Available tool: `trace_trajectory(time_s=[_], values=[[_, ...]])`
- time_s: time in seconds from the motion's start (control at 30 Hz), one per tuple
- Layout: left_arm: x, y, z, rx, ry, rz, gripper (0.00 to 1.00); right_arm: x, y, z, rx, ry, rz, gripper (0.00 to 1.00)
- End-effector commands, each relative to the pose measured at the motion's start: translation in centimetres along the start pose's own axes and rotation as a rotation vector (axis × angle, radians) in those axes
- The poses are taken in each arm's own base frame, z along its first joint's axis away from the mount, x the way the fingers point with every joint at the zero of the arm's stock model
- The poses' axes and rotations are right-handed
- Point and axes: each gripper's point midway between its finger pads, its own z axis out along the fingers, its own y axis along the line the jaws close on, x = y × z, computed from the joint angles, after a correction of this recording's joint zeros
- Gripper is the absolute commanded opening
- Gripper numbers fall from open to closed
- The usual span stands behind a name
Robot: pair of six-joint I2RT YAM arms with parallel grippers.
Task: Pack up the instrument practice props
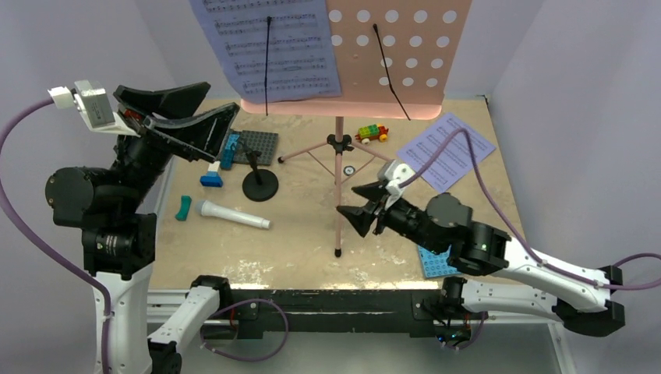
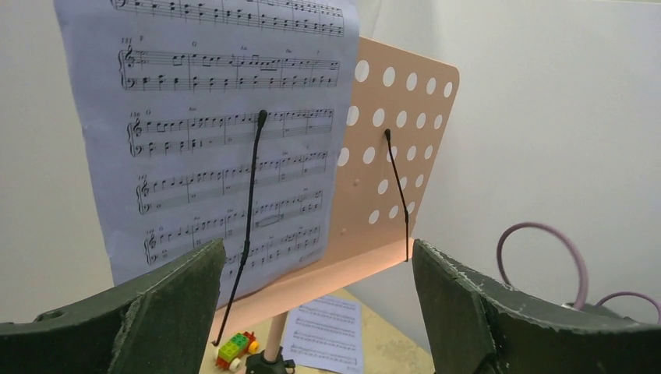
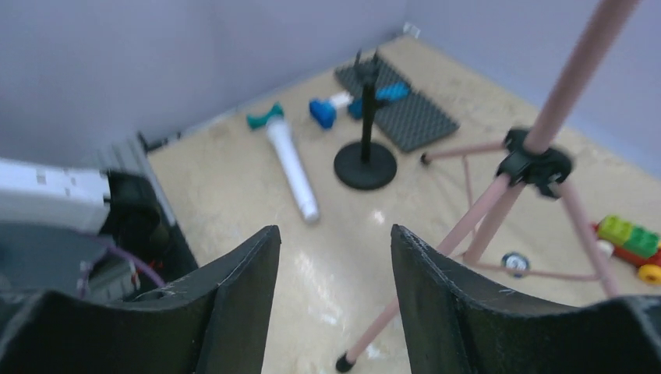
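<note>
While both the left gripper (image 1: 223, 96) and right gripper (image 1: 352, 204) gaped empty, the pink tripod music stand with hole-dotted desk (image 1: 355, 74) stood just ahead of the right jaws, seemingly light, stiff, top-heavy, best pinched on its thin pole (image 1: 338, 167).

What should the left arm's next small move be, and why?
Probably ease the left gripper forward toward the lower edge of the lavender page. Its jaws stand open and empty, and the page sits on the pink stand desk under a black wire arm, so it likely comes off first.
</note>
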Motion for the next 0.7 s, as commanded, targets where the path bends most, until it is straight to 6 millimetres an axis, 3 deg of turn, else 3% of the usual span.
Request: trace_trajectory(time_s=[0.0, 0.2, 0.4, 0.5, 0.67], values=[[0.4, 0.1, 1.2, 0.033, 0.062, 0.017, 0.92, -10.4, -3.3, -3.1, 0.165, -0.325, 0.062, 0.59], [1.0, 1.2, 3.6, 0.059, 0.096, -0.025, 0.88, -16.5, -5.4, -3.7, 0.303, -0.468, 0.074, 0.63], [1.7, 2.5, 5.6, 0.066, 0.12, -0.056, 0.84, -21.6, -5.9, -3.8, 0.359, -0.571, 0.041, 0.68], [2.2, 2.9, 5.9, 0.068, 0.124, -0.071, 0.84, -23.2, -6.5, -2.8, 0.393, -0.581, 0.005, 0.75], [2.9, 3.3, 5.9, 0.065, 0.132, -0.082, 0.83, -23.7, -7.6, 0.1, 0.426, -0.533, -0.007, 0.78]])
